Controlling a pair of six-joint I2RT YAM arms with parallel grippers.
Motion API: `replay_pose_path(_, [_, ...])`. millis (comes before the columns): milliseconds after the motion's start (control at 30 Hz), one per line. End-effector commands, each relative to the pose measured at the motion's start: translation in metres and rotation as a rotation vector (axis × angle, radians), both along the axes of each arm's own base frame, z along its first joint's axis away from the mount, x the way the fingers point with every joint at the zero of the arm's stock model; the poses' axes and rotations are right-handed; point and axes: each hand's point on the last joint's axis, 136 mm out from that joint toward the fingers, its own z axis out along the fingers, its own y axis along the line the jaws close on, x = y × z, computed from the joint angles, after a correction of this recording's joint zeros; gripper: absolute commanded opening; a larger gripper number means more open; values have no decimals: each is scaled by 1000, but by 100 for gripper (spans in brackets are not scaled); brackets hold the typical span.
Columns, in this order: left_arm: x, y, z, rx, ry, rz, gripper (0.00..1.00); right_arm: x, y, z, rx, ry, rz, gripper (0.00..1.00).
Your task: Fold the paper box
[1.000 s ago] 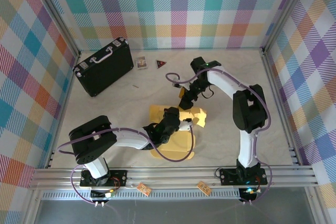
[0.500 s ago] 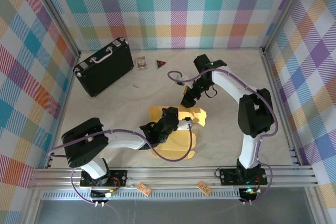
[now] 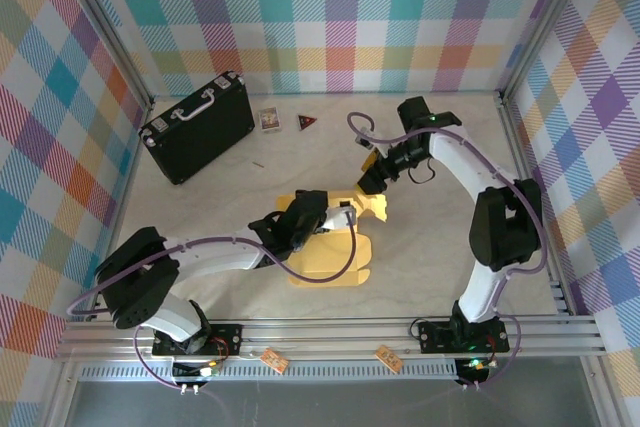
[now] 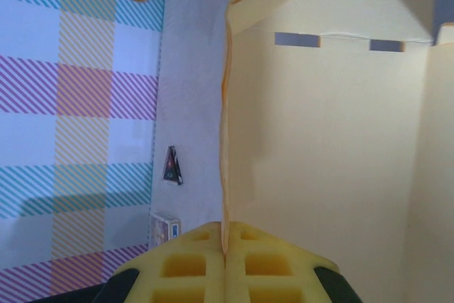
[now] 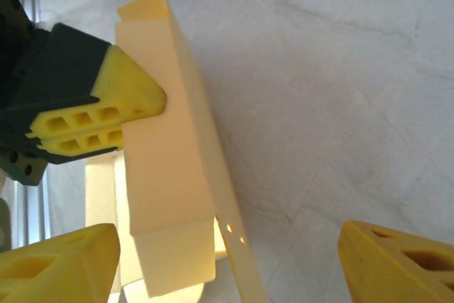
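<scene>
The paper box (image 3: 325,257) is a mustard-yellow die-cut sheet lying partly folded in the middle of the table. One side panel (image 5: 167,175) stands upright. My left gripper (image 3: 347,215) is shut on the edge of that upright panel. In the left wrist view the thin cardboard edge (image 4: 225,175) runs straight into the closed yellow fingers (image 4: 191,264). My right gripper (image 3: 372,182) hovers open just beyond the box's far right corner with nothing between its fingers (image 5: 64,260). The right wrist view has the left gripper (image 5: 145,104) pinching the panel from the left.
A black hard case (image 3: 197,127) with a pale handle lies at the back left. A small card box (image 3: 269,119) and a dark triangular piece (image 3: 307,122) sit near the back wall. Bare pale table (image 3: 440,247) lies right of the box. Checked walls enclose the table.
My right gripper has drawn back and to the right, away from the box. My left arm has swung its elbow leftward while keeping its hold on the panel.
</scene>
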Motion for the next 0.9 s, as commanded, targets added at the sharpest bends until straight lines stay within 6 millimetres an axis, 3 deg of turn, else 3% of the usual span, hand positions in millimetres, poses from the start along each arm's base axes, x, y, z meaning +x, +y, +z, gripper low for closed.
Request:
replay_pose_path(0, [-4, -5, 19, -65, 30, -40, 0, -11, 12, 6, 80, 89, 58, 79])
replay_pose_path(333, [-1, -9, 10, -36, 48, -81, 0, -15, 22, 9, 135, 138, 94, 80])
replay_pose_path(533, [1, -9, 3, -31, 52, -82, 0, -30, 29, 8, 150, 183, 150, 80])
replay_pose_path(867, [3, -11, 6, -42, 38, -87, 0, -41, 38, -23, 65, 253, 201, 80])
